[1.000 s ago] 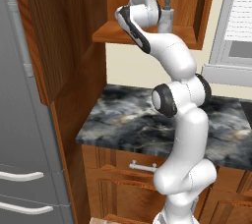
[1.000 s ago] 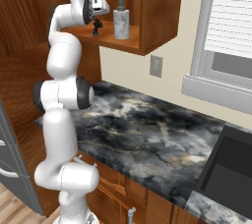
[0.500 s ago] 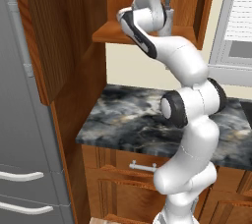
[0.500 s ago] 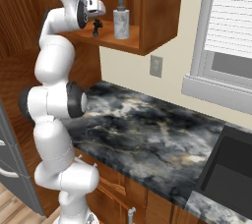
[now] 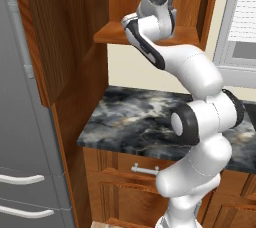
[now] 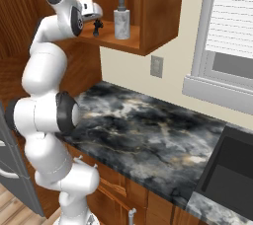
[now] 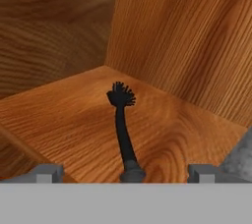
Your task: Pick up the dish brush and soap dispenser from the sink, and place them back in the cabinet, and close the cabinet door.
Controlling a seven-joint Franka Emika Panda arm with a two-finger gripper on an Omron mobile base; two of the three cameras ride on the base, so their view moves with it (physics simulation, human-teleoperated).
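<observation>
A: Entry, reading left to right. At the far left of the left base view the cabinet door [image 5: 52, 32] stands swung out toward the fridge [image 5: 20, 122]. Right of it the cabinet [image 5: 120, 34] shelf is exposed, arm raised to it.

B: The claw?

A: In the right base view the gripper [image 6: 97, 23] sits at the shelf edge, jaws spread wide, nothing between them. The hand view confirms: both fingertips [image 7: 48, 173] apart, empty.

B: Task items?

A: The dish brush [image 7: 122, 120] lies on the shelf floor directly ahead of the gripper, bristle head pointing into the back corner, looking all dark here. The soap dispenser [image 6: 121, 19] stands upright just to its right, near the shelf's front edge. Far right, the sink [image 6: 230, 169] corner looks bare.

B: So step in hand?

A: Judged: both items placed; release done. Next calls for backing the hand clear of the shelf, then reaching the door's bar handle [image 5: 19, 34] and swinging it shut without clipping the bottle.
</observation>
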